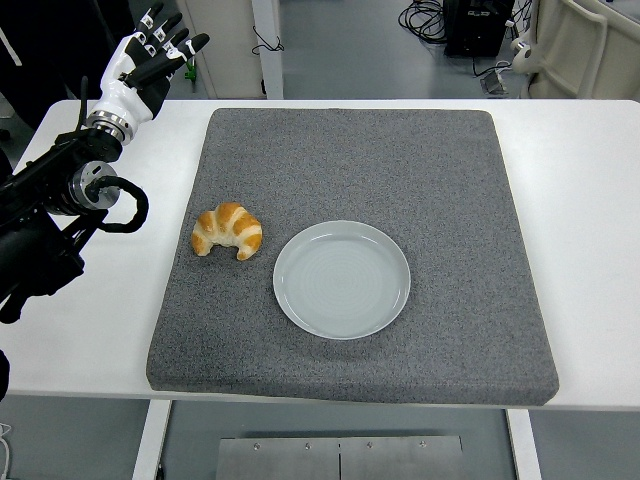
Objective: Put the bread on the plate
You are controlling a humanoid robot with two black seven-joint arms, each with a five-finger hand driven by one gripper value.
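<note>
A golden croissant [228, 230] lies on the grey mat [360, 160], just left of a pale grey round plate [342, 279] that holds nothing. My left hand [146, 66] is up at the table's far left corner, well away from the croissant, with its fingers spread and holding nothing. The black left arm [55, 210] runs down along the left edge. The right arm is out of view.
The mat covers most of the white table [570, 160]. Bare white table strips lie to the left and right of the mat. Cables and equipment stand on the floor beyond the far edge.
</note>
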